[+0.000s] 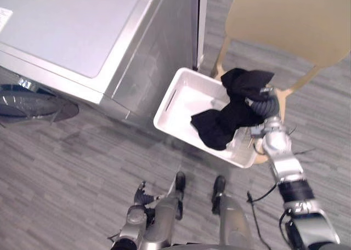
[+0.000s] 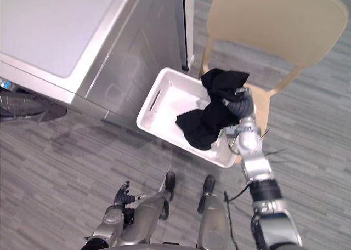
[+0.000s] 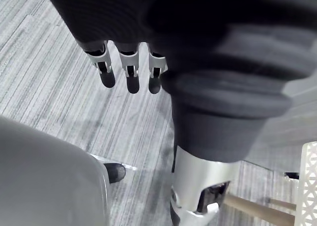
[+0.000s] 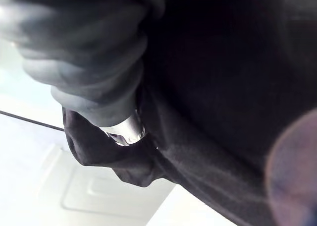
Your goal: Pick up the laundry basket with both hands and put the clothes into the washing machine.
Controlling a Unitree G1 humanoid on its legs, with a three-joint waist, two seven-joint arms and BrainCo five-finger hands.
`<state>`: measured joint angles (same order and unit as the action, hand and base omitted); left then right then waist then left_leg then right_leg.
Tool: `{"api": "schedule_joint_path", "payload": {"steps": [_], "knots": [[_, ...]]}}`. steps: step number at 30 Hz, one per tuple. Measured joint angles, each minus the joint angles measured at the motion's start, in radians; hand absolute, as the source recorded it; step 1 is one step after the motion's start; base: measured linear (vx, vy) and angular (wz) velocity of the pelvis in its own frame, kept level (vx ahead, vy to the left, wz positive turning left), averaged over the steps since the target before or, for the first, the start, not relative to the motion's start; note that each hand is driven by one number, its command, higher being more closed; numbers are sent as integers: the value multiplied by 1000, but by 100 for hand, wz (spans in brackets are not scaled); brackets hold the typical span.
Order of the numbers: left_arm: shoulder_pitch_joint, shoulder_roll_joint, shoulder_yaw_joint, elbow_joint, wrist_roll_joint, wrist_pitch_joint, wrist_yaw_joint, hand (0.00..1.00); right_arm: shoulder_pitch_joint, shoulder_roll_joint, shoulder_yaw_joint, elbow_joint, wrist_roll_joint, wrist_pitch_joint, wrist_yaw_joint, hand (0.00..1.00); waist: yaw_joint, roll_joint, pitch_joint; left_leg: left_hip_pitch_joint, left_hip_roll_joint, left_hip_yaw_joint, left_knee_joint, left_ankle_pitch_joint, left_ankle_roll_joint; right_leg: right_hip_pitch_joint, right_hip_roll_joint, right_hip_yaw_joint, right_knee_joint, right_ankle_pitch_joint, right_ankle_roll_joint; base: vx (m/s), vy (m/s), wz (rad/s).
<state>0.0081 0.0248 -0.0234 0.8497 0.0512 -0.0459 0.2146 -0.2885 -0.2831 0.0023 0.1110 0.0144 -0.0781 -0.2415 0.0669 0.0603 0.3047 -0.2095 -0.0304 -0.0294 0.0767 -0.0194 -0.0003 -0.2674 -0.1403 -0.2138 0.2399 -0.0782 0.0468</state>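
A white laundry basket stands on the seat of a chair beside the washing machine. Black clothes lie in its right half and bunch up over the far right corner. My right hand is at that corner, its dark ribbed cover against the cloth. In the right wrist view its thumb presses into the black clothes, which drape round the hand. My left hand hangs low, well short of the basket. The left wrist view shows its fingers straight over bare floor, holding nothing.
The silver machine's side wall runs right along the basket's left edge. Its round dark door stands open at the far left. The beige wooden chair is under the basket, its backrest behind the far rim.
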Motion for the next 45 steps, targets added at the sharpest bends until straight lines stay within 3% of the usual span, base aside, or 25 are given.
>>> {"api": "schedule_joint_path", "payload": {"steps": [6,13,15,17,18,19,20,21,23,24,25,26,27,28,30,31,32,34,36,41,45], "knots": [[59,11,47,7,2,16,-19,0,156,128,46,-184,104,-73,94,100,2,-32,-90,87,-10,-28,-7,0,0,138,4,-9,-107,26,14,76,15,6],[93,25,105,7,1,15,-19,0,208,187,146,-222,163,-101,181,100,3,-50,-119,116,-12,1,6,-11,10,127,4,51,-60,34,15,-70,18,-21],[91,32,105,7,4,15,-20,0,228,191,163,-233,163,-105,188,100,-1,-51,-115,85,-24,-28,47,-37,31,79,5,107,49,-9,30,-183,-7,16],[87,36,105,3,29,10,-20,0,296,193,163,-312,163,-111,185,100,-29,-53,-113,39,-62,-130,111,-53,47,25,17,265,367,-135,51,-153,-59,140],[89,36,105,-1,34,10,-20,0,306,194,168,-333,162,-113,182,100,-28,-57,-114,32,-71,-147,120,-50,44,20,23,290,435,-160,66,-100,-158,169],[101,36,124,-26,38,11,-16,0,310,196,195,-376,147,-118,175,100,-14,-78,-122,-7,-92,-167,135,-37,27,29,23,325,498,-204,71,-87,-154,109],[104,35,134,-37,39,12,-16,0,307,196,207,-389,139,-123,175,100,0,-81,-124,-25,-97,-170,145,-31,20,38,22,328,474,-234,61,-161,-187,95],[107,27,148,-54,39,12,-15,0,301,196,234,-409,129,-132,174,100,25,-83,-123,-51,-103,-191,153,-19,5,66,18,308,395,-279,42,-135,-131,52],[114,7,148,-98,37,11,-8,0,280,194,254,-428,125,-137,170,100,47,-75,-125,-97,-96,-245,130,33,-33,106,25,227,246,-322,9,-191,-201,85],[121,-13,139,-140,30,12,-1,0,278,183,244,-441,122,-142,156,100,45,-50,-125,-115,-76,-294,98,67,-40,100,47,169,226,-299,-11,-202,-229,111],[127,-26,132,-178,28,12,4,0,276,176,239,-442,121,-144,149,100,41,-48,-125,-119,-60,-304,64,90,-40,90,60,138,229,-292,-23,-229,-250,131],[138,-37,104,-224,11,12,7,0,276,161,226,-444,117,-144,135,100,29,-43,-126,-126,-17,-257,2,84,-29,88,72,78,222,-277,-46,-241,-230,137],[135,-42,69,-262,-2,12,6,0,272,153,207,-448,108,-143,127,100,25,-44,-126,-141,20,-142,-26,44,29,92,62,27,184,-254,-67,-303,-220,143],[128,-43,45,-288,-2,12,4,0,265,149,193,-448,101,-143,126,100,17,-47,-123,-168,40,-62,13,42,33,90,49,-7,178,-248,-74,-237,-130,133],[150,-41,-16,-421,-1,7,1,0,253,149,163,-451,95,-140,112,100,0,-45,-126,-188,77,112,295,43,43,95,0,-77,208,-248,-75,-168,-69,99],[163,-40,-27,-476,-1,-3,0,0,254,148,160,-453,95,-140,112,100,-1,-38,-130,-164,87,135,351,20,42,98,-9,-89,218,-248,-74,-132,-7,75],[171,-38,-42,-530,-1,-23,-2,0,255,144,149,-453,95,-144,114,100,-9,-18,-140,-138,80,133,304,26,25,105,-11,-105,212,-250,-71,-125,51,66],[162,-20,-71,-612,-2,-54,-19,0,253,148,129,-452,95,-144,121,100,-8,12,-166,-55,56,78,87,82,-46,121,-11,-143,161,-243,-53,-88,52,69],[167,-1,-92,-693,-1,-79,-23,0,253,152,117,-444,95,-144,154,100,-24,35,-182,31,50,58,-77,111,-42,154,-15,-193,136,-225,-36,-28,35,65],[167,53,-132,-824,1,-114,-38,0,243,159,175,-442,103,-144,212,100,-21,13,-198,79,34,57,-152,163,-19,182,-19,-192,101,-197,-6,-18,69,7],[124,71,-207,-868,23,-135,-39,0,183,162,327,-430,159,-152,265,100,-25,1,-215,118,23,60,-170,167,-16,219,-17,-180,75,-182,8,-15,25,-7]]}}
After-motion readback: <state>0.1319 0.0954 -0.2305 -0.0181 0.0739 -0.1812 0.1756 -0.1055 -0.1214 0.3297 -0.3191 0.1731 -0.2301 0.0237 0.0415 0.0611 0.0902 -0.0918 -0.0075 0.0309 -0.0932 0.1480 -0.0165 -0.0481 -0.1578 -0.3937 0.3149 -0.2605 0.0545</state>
